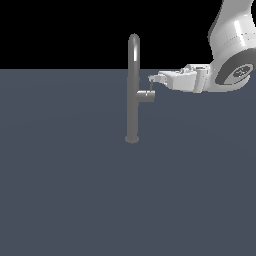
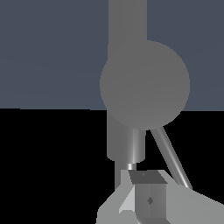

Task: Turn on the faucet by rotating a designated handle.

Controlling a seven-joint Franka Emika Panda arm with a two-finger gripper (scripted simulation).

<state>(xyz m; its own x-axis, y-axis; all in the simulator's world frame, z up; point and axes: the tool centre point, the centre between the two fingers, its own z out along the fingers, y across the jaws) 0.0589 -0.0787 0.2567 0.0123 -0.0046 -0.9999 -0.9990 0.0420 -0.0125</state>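
Exterior view: fingers (image 1: 151, 78) at the handle (image 1: 151, 87) top, gap unreadable. Risk: contact so near the lever's tip slips off; faucet (image 1: 133, 90) stays off.

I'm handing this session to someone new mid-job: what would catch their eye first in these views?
The tall grey faucet with its arched top, standing alone on the dark floor at the middle of the exterior view. Next, the white gripper reaching in level from the exterior view's right, its tips right at the thin handle above the faucet's short side stub.
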